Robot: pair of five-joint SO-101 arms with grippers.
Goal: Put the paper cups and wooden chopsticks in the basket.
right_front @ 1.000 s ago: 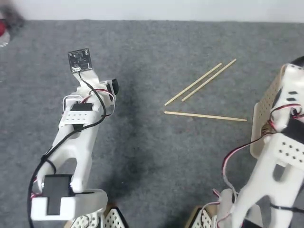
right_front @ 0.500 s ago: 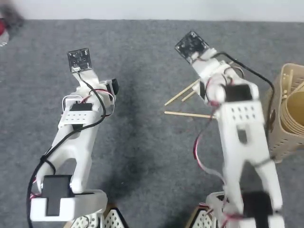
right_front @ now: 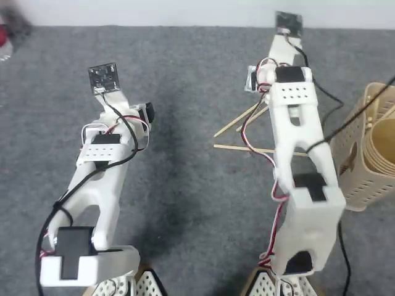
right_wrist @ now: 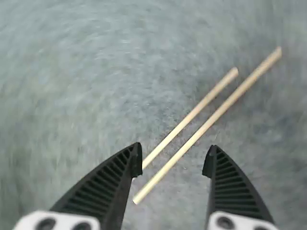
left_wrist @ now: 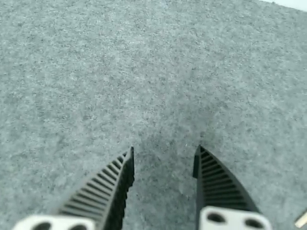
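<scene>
Left gripper (left_wrist: 163,160): sits over bare grey surface in the left half of the tabletop (right_front: 185,203); its fingers (left_wrist: 115,187) are spread apart with nothing between them.

Pair of chopsticks (right_wrist: 201,117): two wooden sticks lie side by side on the tabletop, right of centre and toward the far edge. Their long axis slants from near-left to far-right.

Single chopstick (right_front: 237,147): lies flat just nearer than the pair, roughly parallel to the near edge, and passes under the right arm.

Right gripper (right_wrist: 172,160): hangs directly above the pair, its fingers (right_wrist: 110,182) apart and holding nothing. The sticks' nearer ends lie in the gap between the tips and the shafts run away from the fingers.

Nearer arm: the right one by far; the left is well apart from all three sticks.

Basket (right_front: 349,163): a pale slatted container at the right edge, beside the right arm, with paper cups (right_front: 382,154) stacked inside.

Surface: grey felt-like cloth, flat, so thin sticks probably leave little edge to catch.

Room: a pale wall (right_front: 185,12) runs along the far edge.
</scene>
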